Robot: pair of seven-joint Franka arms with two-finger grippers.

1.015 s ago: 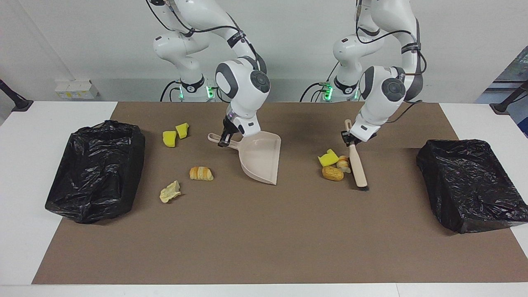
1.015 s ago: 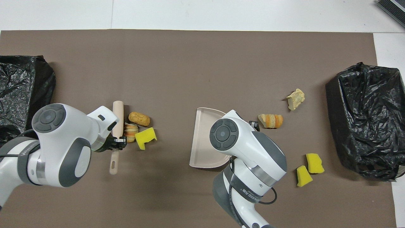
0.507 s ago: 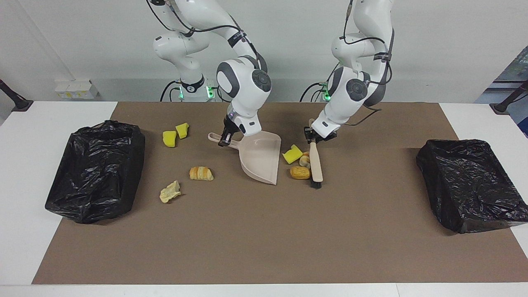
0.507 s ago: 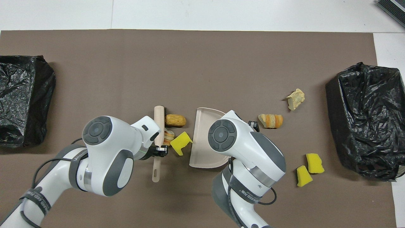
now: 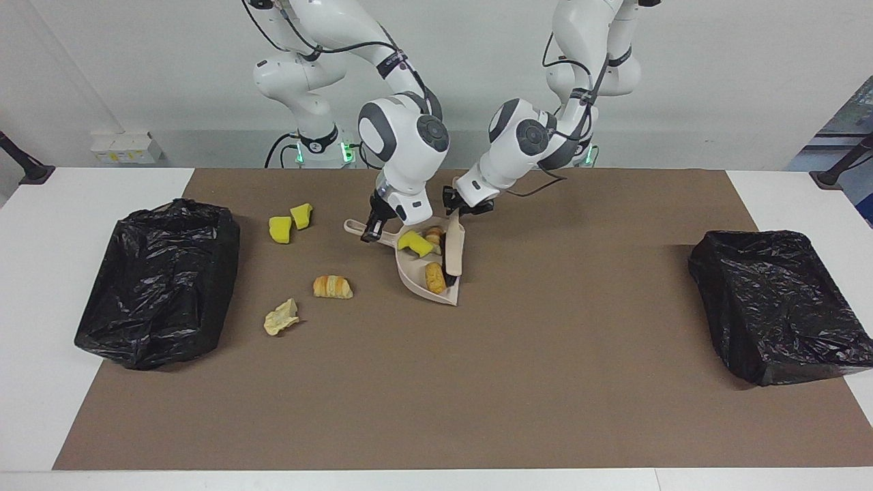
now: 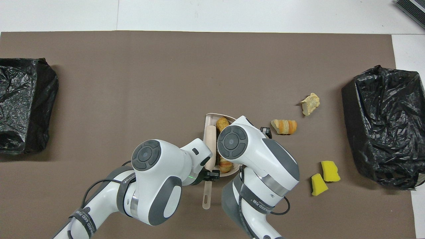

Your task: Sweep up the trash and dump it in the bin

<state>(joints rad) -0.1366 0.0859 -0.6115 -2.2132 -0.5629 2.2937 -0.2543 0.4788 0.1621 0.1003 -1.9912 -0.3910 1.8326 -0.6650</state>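
Note:
My right gripper (image 5: 372, 230) is shut on the handle of the beige dustpan (image 5: 415, 271), which rests on the brown mat. My left gripper (image 5: 455, 210) is shut on the beige hand brush (image 5: 453, 247), whose bristles stand at the pan's open edge. In the pan lie a yellow sponge chunk (image 5: 415, 243), a croissant piece (image 5: 434, 235) and a bread piece (image 5: 434, 276). Loose trash toward the right arm's end: two yellow sponge chunks (image 5: 280, 229), a croissant (image 5: 333, 287) and a pale scrap (image 5: 281, 318). From overhead the right arm covers most of the dustpan (image 6: 212, 115).
A bin lined with a black bag (image 5: 160, 279) stands at the right arm's end of the mat, close to the loose scraps. A second black-lined bin (image 5: 777, 303) stands at the left arm's end. The mat's edge farthest from the robots is bare brown.
The left gripper has swept the brush toward the right arm's end, pushing the sponge chunk, croissant piece and bread piece into the dustpan. The right gripper and dustpan have stayed put.

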